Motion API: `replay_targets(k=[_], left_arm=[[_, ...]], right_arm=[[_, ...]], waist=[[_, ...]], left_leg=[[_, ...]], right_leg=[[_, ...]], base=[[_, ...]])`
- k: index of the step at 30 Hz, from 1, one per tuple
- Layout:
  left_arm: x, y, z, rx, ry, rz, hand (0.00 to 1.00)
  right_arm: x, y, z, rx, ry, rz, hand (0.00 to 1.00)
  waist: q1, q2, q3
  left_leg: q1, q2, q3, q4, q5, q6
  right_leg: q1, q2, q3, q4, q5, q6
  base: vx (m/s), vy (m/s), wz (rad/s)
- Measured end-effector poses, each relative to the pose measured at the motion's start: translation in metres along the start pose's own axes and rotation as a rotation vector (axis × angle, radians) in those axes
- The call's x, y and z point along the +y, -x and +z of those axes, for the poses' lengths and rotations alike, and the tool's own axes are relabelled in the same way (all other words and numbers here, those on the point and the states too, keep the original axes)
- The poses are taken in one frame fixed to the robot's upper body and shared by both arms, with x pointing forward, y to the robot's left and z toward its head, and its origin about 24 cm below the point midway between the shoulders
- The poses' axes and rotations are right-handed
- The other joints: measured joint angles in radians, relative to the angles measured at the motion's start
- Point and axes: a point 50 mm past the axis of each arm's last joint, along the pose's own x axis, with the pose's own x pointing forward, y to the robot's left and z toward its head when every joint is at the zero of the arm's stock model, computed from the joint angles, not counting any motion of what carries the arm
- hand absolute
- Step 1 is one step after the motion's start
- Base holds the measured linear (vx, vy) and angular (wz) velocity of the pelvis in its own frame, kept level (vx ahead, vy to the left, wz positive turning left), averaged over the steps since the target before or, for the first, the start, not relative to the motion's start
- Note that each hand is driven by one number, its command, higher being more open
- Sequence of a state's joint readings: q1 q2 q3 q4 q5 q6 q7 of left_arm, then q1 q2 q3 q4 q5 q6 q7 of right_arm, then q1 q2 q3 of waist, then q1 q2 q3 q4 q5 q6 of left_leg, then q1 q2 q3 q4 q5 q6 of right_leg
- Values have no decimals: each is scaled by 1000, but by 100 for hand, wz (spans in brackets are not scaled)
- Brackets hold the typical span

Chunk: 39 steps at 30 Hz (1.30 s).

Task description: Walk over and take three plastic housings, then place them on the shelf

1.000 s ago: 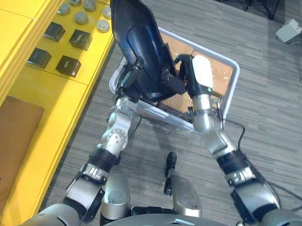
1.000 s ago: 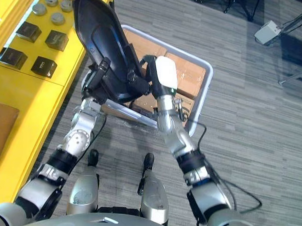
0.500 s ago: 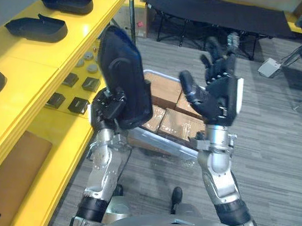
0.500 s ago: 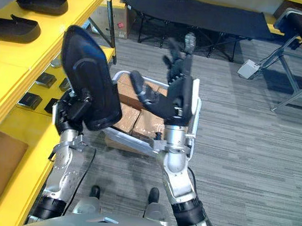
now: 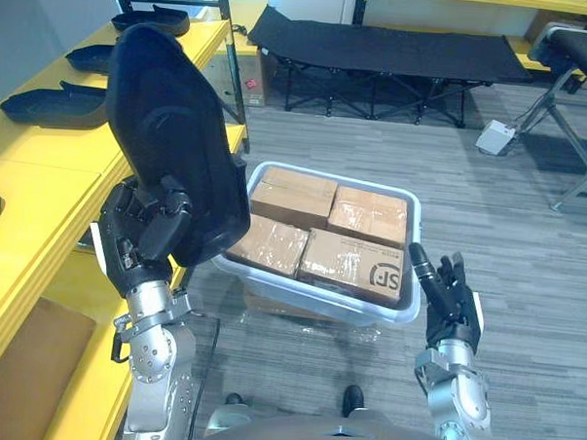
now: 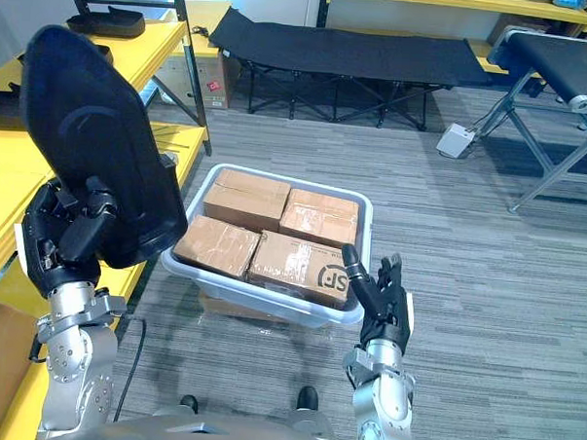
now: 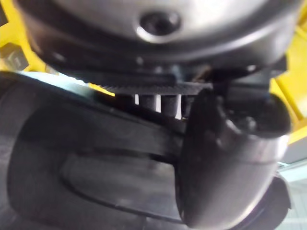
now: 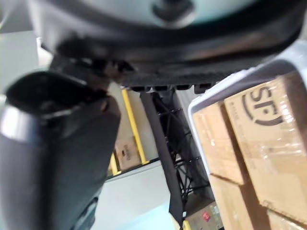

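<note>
I'm gripping the black plastic housing (image 5: 170, 156) by its lower end w/ my left hand (image 5: 142, 238), fingers curled round it, upper left of frame. It's standing tall above the grip, so it could be tipping out or clipping the yellow shelf (image 5: 41, 199). Right hand (image 5: 451, 305), lower right, is hanging wide, empty. Centre: grey bin (image 5: 415, 240) carrying four cardboard boxes (image 5: 345, 266).

The right hand (image 5: 449, 303) has let go of the black housing (image 5: 170, 146), swung clear, and moved out beside the crate (image 5: 310, 294), fingers straight. The left hand (image 5: 142, 235) alone now grips the housing, raised upright beside the yellow shelf (image 5: 41, 194).
</note>
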State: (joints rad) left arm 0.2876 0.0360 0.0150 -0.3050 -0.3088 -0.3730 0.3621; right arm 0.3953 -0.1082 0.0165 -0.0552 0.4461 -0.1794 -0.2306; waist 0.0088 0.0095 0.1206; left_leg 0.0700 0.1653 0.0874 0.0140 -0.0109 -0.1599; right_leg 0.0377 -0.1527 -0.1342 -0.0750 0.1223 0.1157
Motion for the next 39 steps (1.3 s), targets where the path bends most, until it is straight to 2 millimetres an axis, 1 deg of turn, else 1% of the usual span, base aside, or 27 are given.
replay_targets(k=[3, 6, 8, 11, 12, 13, 15, 16, 17, 18, 19, 20, 21, 22, 23, 24, 25, 26, 27, 29, 31, 32, 33, 35, 37, 38, 39], left_arm=[[1, 0, 0, -1, 3, 14, 0], [4, -1, 3, -15, -4, 60, 0], [6, -3, 9, -47, -10, 96, 0], [19, -6, 26, -129, -62, 163, 0], [28, -5, 32, -151, -84, 203, 0], [31, -4, 33, -155, -92, 216, 0], [51, 2, 37, -163, -134, 321, 0], [56, 4, 38, -161, -139, 345, 0], [64, 9, 39, -153, -157, 383, 0], [68, 14, 38, -136, -171, 384, 0], [69, 16, 37, -122, -178, 358, 0], [68, 17, 36, -112, -183, 329, 0], [65, 16, 35, -106, -181, 284, 0], [64, 16, 35, -101, -183, 251, 0], [64, 17, 35, -100, -186, 243, 0], [66, 20, 35, -91, -189, 230, 0], [67, 23, 35, -85, -194, 222, 0], [68, 24, 36, -85, -192, 218, 0], [68, 25, 36, -83, -184, 217, 0], [70, 28, 37, -77, -187, 215, 0], [67, 29, 35, -65, -177, 202, 0], [63, 28, 34, -60, -166, 187, 0], [61, 28, 32, -55, -158, 174, 0], [58, 29, 30, -48, -149, 167, 0], [54, 28, 29, -46, -140, 159, 0], [54, 28, 29, -48, -139, 158, 0], [53, 27, 30, -54, -137, 157, 0]], right_arm=[[0, -2, -2, 14, 12, -34, 100], [3, -9, -4, 20, 14, -45, 100], [6, -12, -7, 32, 21, -38, 100], [13, -18, -13, 53, 67, -6, 100], [19, -20, -16, 67, 73, 17, 100], [20, -21, -17, 70, 74, 22, 100], [30, -22, -23, 95, 81, 62, 100], [33, -22, -24, 100, 83, 76, 100], [40, -23, -27, 112, 91, 111, 100], [46, -24, -28, 113, 128, 137, 100], [49, -25, -28, 107, 140, 149, 100], [50, -26, -26, 99, 153, 151, 100], [48, -27, -25, 89, 172, 132, 100], [45, -28, -24, 78, 203, 115, 100], [44, -29, -23, 71, 218, 112, 100], [42, -30, -21, 65, 231, 107, 100], [41, -30, -20, 61, 235, 101, 100], [39, -31, -20, 61, 230, 92, 100], [39, -30, -20, 63, 226, 91, 100], [39, -30, -20, 62, 223, 99, 100], [37, -31, -19, 61, 221, 97, 100], [36, -32, -18, 55, 218, 95, 100], [35, -32, -16, 47, 216, 97, 100], [36, -32, -15, 40, 214, 102, 100], [39, -33, -12, 13, 221, 116, 100], [41, -34, -11, 4, 230, 124, 100], [47, -35, -9, -12, 238, 142, 100]], waist=[[-2, 0, -3], [-1, 3, -12], [5, 7, -14], [22, 11, -17], [31, 14, -19], [37, 16, -20], [75, 28, -31], [83, 29, -31], [104, 31, -33], [119, 30, -47], [124, 30, -47], [118, 32, -46], [108, 36, -43], [108, 44, -39], [108, 50, -37], [108, 60, -38], [113, 66, -37], [119, 67, -36], [121, 66, -35], [120, 47, -21], [118, 37, -12], [116, 30, 4], [106, 26, 21], [97, 28, 31], [100, 41, 43], [100, 46, 47], [107, 53, 58]], left_leg=[[8, 0, 3, 1, -2, 0], [5, 0, -3, 2, -2, 0], [-4, 0, -23, 6, -1, 1], [-37, -1, -71, 18, 2, 3], [-46, -1, -89, 18, 5, 4], [-48, -2, -95, 18, 6, 4], [-63, -7, -145, 18, 14, 1], [-65, -10, -160, 19, 15, 1], [-73, -15, -200, 21, 19, 0], [-109, -27, -263, 23, 35, 6], [-131, -32, -274, 13, 47, 35], [-150, -27, -243, 13, 60, 74], [-162, -5, -151, 12, 89, 127], [-168, 12, -73, 12, 110, 143], [-168, 20, -39, 13, 120, 134], [-168, 24, 1, 11, 140, 113], [-167, 21, 17, 7, 155, 90], [-166, 16, 20, 2, 163, 76], [-166, 14, 25, -1, 164, 72], [-162, 8, 54, 0, 165, 72], [-160, 2, 67, 4, 162, 70], [-163, -2, 72, 22, 152, 72], [-171, -5, 71, 52, 136, 76], [-193, -6, 68, 106, 107, 78], [-240, -4, 56, 203, 58, 84], [-251, -3, 50, 231, 47, 83], [-273, -1, 43, 292, 15, 84]], right_leg=[[6, 0, 3, 0, -1, 0], [9, 0, -3, 0, -4, -6], [15, -1, -22, -1, -7, -9], [19, -1, -70, -2, -9, -7], [23, -1, -88, -2, -10, -5], [25, -1, -94, -2, -11, -5], [47, -4, -147, -2, -21, -2], [55, -5, -163, -2, -24, -1], [77, -7, -204, -2, -34, 0], [97, -10, -281, -1, -49, 4], [114, -15, -340, 6, -62, 7], [131, -21, -399, 17, -74, 13], [154, -32, -463, 47, -97, 20], [170, -48, -518, 85, -125, 31], [179, -54, -535, 101, -137, 36], [191, -68, -564, 124, -155, 47], [190, -84, -570, 143, -173, 48], [185, -92, -569, 147, -175, 50], [182, -94, -564, 150, -176, 51], [160, -114, -537, 166, -178, 53], [148, -128, -520, 183, -181, 58], [145, -139, -517, 196, -188, 64], [145, -150, -515, 214, -194, 63], [139, -162, -512, 241, -209, 67], [134, -178, -514, 284, -229, 73], [135, -182, -517, 294, -235, 76], [140, -191, -520, 312, -248, 82]], base=[[-17, 5, -4], [-13, 2, 5], [-16, -3, 26], [-11, -16, 45], [-2, -12, 32], [2, -14, 47], [12, -12, 60], [14, -20, 80], [0, -43, 127], [-8, -60, 169], [-24, -60, 189], [-8, -34, 197], [-15, 9, 206], [-3, 35, 168], [-7, 64, 122], [9, 68, 72], [12, 88, 50], [9, 62, 14], [8, 58, -11], [11, 54, -25], [7, 34, -19], [2, 26, -11], [-3, 26, -6], [-6, 16, 1], [8, 42, 10], [6, 76, 15], [-8, 81, 10]])
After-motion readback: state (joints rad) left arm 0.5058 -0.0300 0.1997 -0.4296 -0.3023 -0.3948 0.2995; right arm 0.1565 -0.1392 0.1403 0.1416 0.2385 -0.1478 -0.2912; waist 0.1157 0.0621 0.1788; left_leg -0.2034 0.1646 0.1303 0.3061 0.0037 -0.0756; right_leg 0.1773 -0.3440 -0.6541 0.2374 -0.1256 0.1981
